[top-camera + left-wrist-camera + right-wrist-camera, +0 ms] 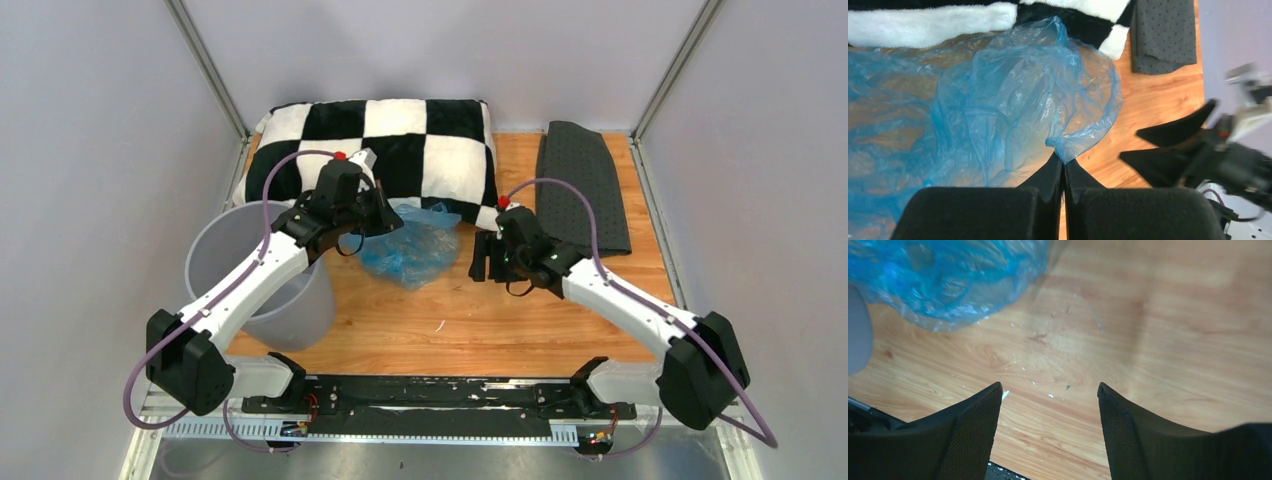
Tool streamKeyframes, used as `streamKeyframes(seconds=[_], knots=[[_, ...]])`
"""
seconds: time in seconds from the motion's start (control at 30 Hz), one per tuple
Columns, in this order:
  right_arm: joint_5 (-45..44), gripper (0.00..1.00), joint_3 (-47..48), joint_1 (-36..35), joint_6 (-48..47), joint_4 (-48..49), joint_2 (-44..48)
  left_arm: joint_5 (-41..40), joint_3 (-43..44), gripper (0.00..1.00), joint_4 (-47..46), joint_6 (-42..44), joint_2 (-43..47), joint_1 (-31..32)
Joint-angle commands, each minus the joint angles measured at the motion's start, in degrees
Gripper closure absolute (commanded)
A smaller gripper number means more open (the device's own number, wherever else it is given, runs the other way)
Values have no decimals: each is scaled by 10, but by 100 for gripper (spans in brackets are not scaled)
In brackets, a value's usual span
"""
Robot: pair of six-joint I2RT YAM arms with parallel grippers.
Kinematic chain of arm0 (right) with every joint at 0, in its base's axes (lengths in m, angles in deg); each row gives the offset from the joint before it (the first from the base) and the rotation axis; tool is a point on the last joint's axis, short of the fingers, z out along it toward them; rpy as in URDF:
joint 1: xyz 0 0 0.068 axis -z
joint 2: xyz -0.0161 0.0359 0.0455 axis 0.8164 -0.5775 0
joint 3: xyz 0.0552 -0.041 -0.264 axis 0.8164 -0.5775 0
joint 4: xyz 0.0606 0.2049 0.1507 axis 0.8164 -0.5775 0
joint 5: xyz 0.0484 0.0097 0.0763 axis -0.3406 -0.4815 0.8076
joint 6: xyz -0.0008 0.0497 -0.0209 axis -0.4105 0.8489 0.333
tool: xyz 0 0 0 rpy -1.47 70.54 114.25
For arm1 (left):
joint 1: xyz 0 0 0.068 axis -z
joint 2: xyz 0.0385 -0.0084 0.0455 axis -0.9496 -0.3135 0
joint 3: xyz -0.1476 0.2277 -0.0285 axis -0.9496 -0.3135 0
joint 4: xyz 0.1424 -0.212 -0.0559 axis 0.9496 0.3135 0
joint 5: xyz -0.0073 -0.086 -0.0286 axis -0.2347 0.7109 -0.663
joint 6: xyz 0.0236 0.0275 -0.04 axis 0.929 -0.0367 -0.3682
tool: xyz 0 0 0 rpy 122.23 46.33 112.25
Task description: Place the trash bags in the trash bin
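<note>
Pickup step: left claw (1064, 167) pinching an edge of the blue trash bag (418, 250) on the worktop (520, 320), right claw (1048, 405) spread empty at its 3 o'clock; next likely left claw letting go and right claw closing, bag still short of the grey bin (290, 305) at 9 o'clock.

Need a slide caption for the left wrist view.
Left gripper shut on the edge of the blue trash bag; wooden table and checkered pillow behind.
</note>
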Motion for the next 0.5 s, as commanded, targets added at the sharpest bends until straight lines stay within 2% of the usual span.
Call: streamKeyframes(seconds=[0.0, 0.13, 0.23, 0.33, 0.47], knots=[[84, 28, -57, -6, 61, 155, -25, 12, 19, 100, -20, -24, 26, 3], [68, 29, -64, -7, 83, 171, -23, 38, 47, 100, -16, -10, 24, 10], [21, 30, -44, -7, 76, 113, 13, 75, 57, 100, -8, 16, 9, 29], [-44, 31, -26, -5, 64, 47, 55, 87, 36, 100, -20, 26, 4, 80], [-59, 30, -56, 21, 67, -8, 138, 68, -3, 100, -33, 31, -5, 151]])
